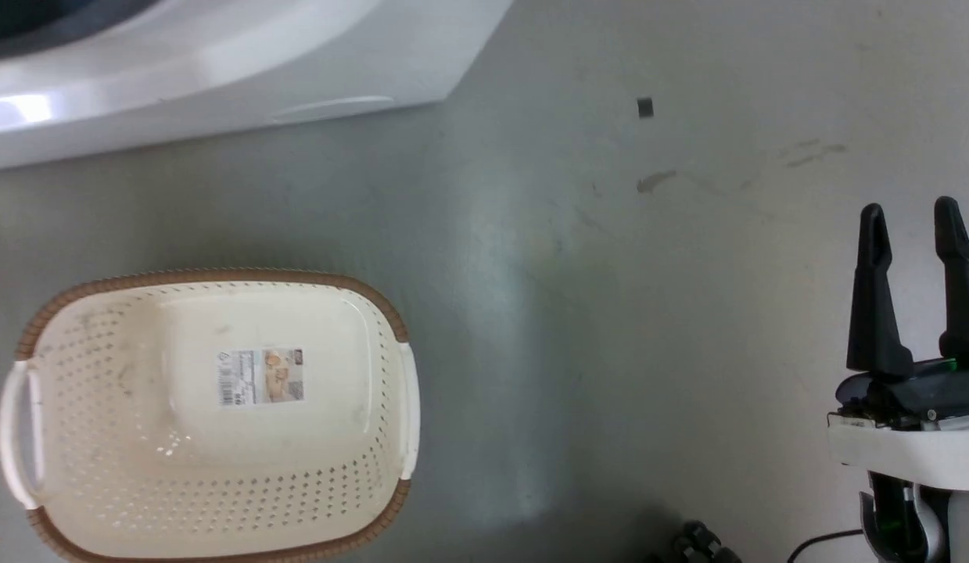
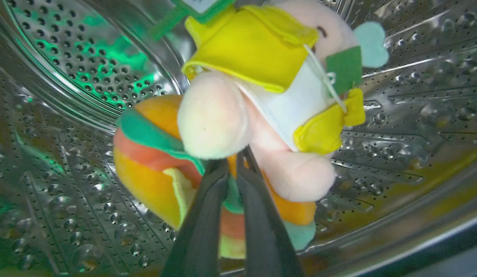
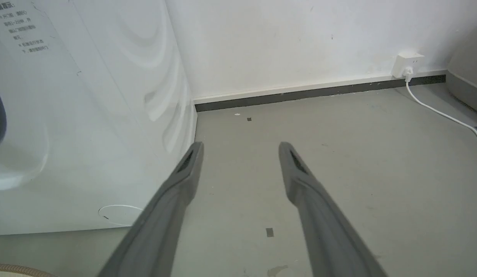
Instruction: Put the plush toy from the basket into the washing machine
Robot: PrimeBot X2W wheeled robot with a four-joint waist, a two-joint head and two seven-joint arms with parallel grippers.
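Left fingers point(image 2: 201, 219): clenched on the plush toy point(image 2: 261, 96), pinching the soft fold where its orange burger part meets a pink leg
Plush toy: inside the washing machine point(image 1: 218, 70), held up in front of the perforated steel drum point(image 2: 69, 96); the view is so close that I cannot tell whether its underside touches the metal
Step in hand: letting go, I judge, since the toy is already well past the opening
Doing it well: I should spread my left fingers wide so the plush drops free onto the drum's floor, then draw straight back along my own line, watching that the green tag point(image 2: 344, 69) and its string do not catch on a fingertip
Right fingers point(image 1: 875, 297): apart and holding nothing, hanging over the floor point(image 1: 609, 313) near the washer's front corner
Basket point(image 1: 85, 375): on the floor at my left, with only its label sticker point(image 1: 260, 377) showing on the bottom
Around: a wall socket point(image 3: 407, 63) with a white cable point(image 3: 434, 109) by the far wall, well apart from both arms
In the way: only the drum's lower lip, close under my left wrist as I pull out
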